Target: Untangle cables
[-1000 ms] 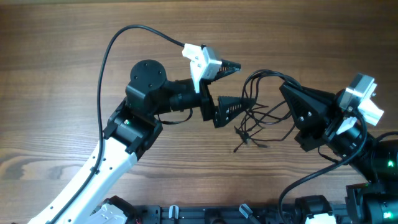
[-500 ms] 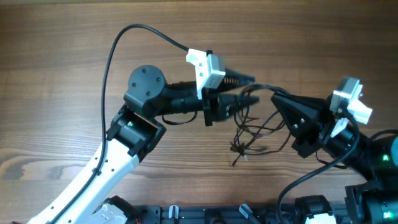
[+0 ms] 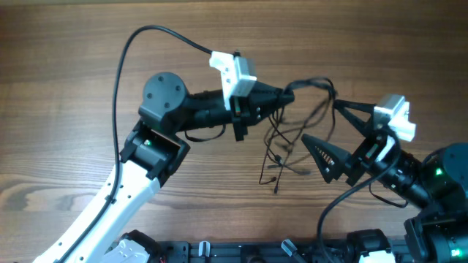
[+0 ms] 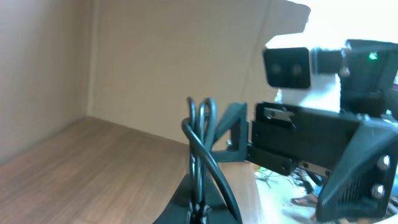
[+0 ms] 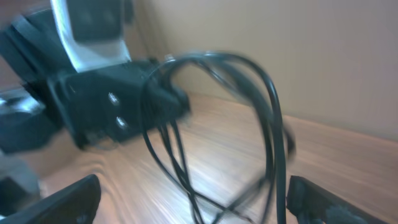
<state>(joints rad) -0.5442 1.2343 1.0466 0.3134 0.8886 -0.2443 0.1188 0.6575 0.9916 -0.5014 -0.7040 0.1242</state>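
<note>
Wooden table (image 3: 73, 88): left gripper (image 3: 287, 93), clamped on the cables (image 3: 311, 82), holds them raised. The right gripper (image 3: 320, 120), at four o'clock, spreads wide, likely to take a strand.

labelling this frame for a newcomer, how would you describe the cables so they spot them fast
On the wooden table, find the left pincer, shut, facing the open right pincer. The cables trail from the left one. They are very thin dark strands, unlike the thick black cable arching above the left arm.
</note>
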